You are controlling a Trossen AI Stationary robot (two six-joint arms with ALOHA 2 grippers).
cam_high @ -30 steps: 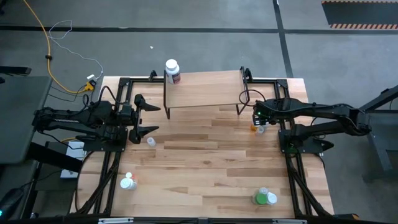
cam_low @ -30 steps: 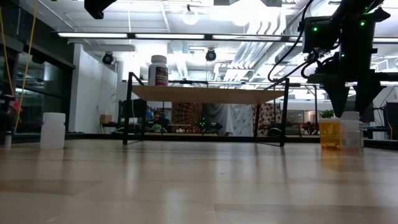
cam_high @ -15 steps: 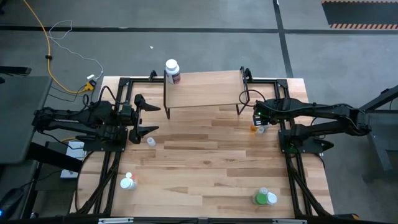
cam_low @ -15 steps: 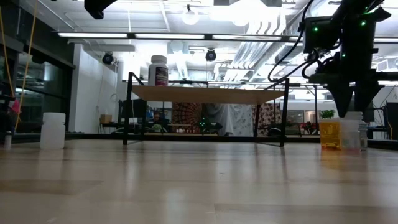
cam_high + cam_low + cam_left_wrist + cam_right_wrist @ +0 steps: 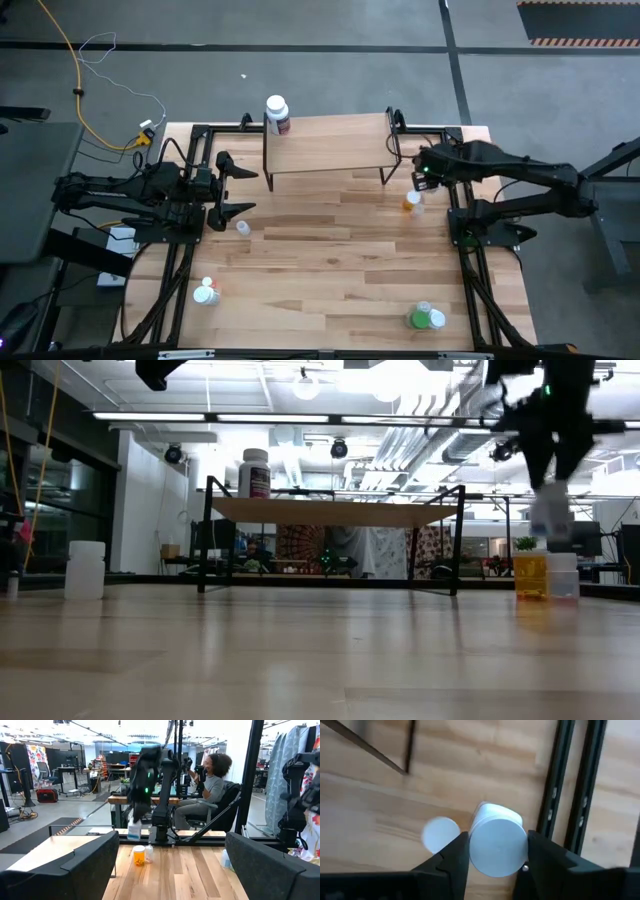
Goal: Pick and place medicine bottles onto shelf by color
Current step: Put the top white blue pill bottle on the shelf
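Observation:
My right gripper [image 5: 496, 846] is shut on a white medicine bottle [image 5: 552, 518] and holds it in the air near the shelf's right legs [image 5: 390, 160]. Below it an orange bottle [image 5: 530, 575] and a small pale bottle [image 5: 563, 574] stand on the table. The light-wood shelf [image 5: 325, 145] carries one white bottle with a dark label [image 5: 276, 113] at its far left corner. My left gripper [image 5: 232, 186] waits open at the table's left side, level, touching nothing. My right gripper pinches the white bottle at its cap [image 5: 497, 845], one finger on each side. The fingers [image 5: 455, 852] come from above, pointing steeply down. The bottle hangs upright below them, lifted clear of the table.
A small white bottle [image 5: 243, 228] stands near my left gripper. A white bottle with red [image 5: 205, 293] lies near the front left, and a green one [image 5: 427, 317] at the front right. Black frame rails [image 5: 465, 250] run along both sides. A person [image 5: 212, 785] sits beyond the table.
My right gripper has risen straight up with the white bottle. That bottle stood on the table beside the orange one and now hangs clear above it. The orange and the small pale bottle have stayed in place.

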